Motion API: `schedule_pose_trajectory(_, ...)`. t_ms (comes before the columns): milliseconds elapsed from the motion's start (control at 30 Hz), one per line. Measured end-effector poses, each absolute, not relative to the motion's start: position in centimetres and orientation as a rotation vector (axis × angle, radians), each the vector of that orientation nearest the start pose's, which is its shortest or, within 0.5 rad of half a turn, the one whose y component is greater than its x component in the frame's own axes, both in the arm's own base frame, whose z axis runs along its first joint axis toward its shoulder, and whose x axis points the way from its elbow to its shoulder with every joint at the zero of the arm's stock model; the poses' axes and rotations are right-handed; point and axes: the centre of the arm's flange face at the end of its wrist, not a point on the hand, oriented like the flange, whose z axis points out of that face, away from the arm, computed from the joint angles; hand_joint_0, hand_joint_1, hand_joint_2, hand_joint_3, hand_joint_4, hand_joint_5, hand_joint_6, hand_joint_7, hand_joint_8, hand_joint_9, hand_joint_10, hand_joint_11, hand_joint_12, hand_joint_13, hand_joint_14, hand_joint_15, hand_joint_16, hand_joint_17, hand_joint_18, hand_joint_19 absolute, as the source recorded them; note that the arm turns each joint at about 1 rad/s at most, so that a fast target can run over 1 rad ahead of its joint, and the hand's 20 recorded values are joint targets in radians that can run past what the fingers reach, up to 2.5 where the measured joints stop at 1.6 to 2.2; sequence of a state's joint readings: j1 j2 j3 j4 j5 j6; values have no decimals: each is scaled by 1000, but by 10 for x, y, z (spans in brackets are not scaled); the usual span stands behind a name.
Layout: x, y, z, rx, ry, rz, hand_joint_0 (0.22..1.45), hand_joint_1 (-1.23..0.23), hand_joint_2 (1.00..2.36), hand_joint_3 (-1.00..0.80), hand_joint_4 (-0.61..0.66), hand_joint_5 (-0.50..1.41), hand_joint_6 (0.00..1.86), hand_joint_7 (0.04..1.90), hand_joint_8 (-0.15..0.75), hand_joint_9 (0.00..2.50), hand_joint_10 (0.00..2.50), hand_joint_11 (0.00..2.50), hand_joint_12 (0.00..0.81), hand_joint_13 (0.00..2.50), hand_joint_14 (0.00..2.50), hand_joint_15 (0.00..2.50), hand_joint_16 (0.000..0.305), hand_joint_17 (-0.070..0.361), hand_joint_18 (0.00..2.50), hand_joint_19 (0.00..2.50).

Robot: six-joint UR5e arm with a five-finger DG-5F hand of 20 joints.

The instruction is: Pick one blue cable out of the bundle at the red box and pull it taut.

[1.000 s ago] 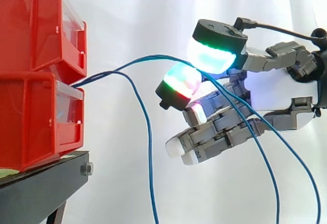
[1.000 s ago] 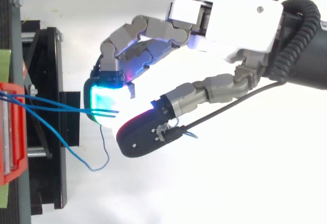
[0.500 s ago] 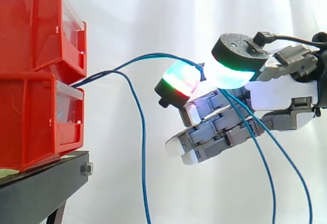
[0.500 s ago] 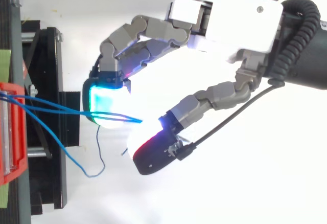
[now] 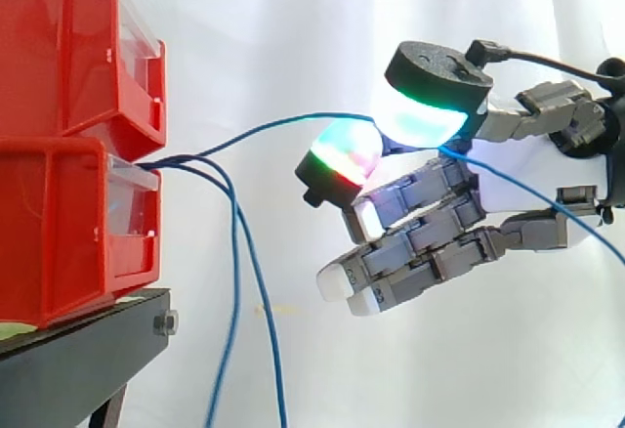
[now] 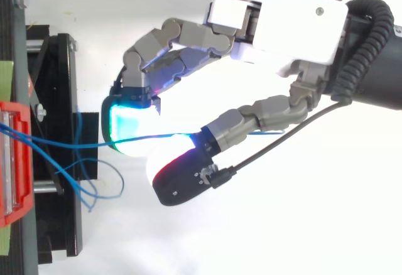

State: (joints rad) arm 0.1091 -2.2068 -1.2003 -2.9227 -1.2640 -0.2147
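One blue cable (image 5: 283, 119) is pinched between the glowing pads (image 5: 420, 115) of the hand (image 5: 527, 174). The thumb is closed onto a curled fingertip, and the other fingers are curled beneath with nothing in them. In the side view the stacked red bins (image 5: 59, 213) on the black stand (image 5: 78, 350) lie at 9 o'clock from the hand. The held cable comes out between the bins, rises in a shallow arch toward 2 o'clock and enters the pinch. Its free length trails off toward 4 o'clock. Two other blue cables (image 5: 234, 291) hang from the same exit toward 6 o'clock, apart from the hand.

In the top view the held cable (image 6: 100, 142) runs nearly straight from the red bin to the pads. The arch suggests that slack remains, so the cable is judged not yet taut.

For a clean pull, the pinch should be kept firm and the hand drawn level toward 3 o'clock, in line with the cable's exit. The pull is best made slowly, since a thin cable may slide between rounded pads. It should be stopped once the arch is flattened, before the bins are dragged on the stand.
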Motion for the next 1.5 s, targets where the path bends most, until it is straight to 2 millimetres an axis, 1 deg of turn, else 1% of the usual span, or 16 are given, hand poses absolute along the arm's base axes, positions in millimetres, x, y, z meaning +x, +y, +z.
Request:
schedule_pose_trajectory(400, 735, -83, 298, 1174, 1213, 874, 510, -586, 1000, -500, -12, -220, 890, 847, 238, 822, 8, 1060, 394, 526, 10, 330, 55, 123, 416, 118)
schedule_pose_trajectory(600, 734, -83, 297, 1176, 1215, 873, 509, -552, 1000, -500, -18, -215, 880, 860, 238, 817, 8, 1050, 394, 515, 10, 331, 55, 124, 398, 129)
schedule_pose_trajectory(667, 734, -83, 297, 1176, 1215, 873, 529, -547, 1000, -500, -24, -212, 876, 872, 232, 814, 10, 1042, 386, 507, 10, 334, 54, 121, 389, 139)
schedule_pose_trajectory(767, 734, -83, 297, 1176, 1215, 874, 578, -569, 1000, -500, -39, -208, 883, 915, 226, 812, 11, 1048, 375, 500, 11, 330, 51, 115, 373, 147)
schedule_pose_trajectory(833, 734, -83, 297, 1176, 1216, 874, 596, -581, 1005, -433, -48, -206, 893, 913, 226, 813, 12, 1048, 372, 500, 11, 331, 51, 114, 370, 148)
schedule_pose_trajectory(1067, 734, -83, 297, 1175, 1215, 874, 604, -640, 1017, -220, -40, -204, 929, 945, 236, 827, 11, 1059, 373, 508, 11, 329, 50, 113, 384, 136)
schedule_pose_trajectory(1233, 734, -83, 298, 1175, 1215, 873, 616, -664, 1019, -173, -56, -203, 937, 956, 242, 830, 11, 1058, 374, 509, 10, 326, 50, 113, 394, 128)
schedule_pose_trajectory(1500, 734, -83, 297, 1175, 1216, 872, 623, -696, 1023, -81, -163, -191, 946, 1000, 238, 864, 7, 1066, 372, 522, 12, 320, 50, 112, 408, 120)
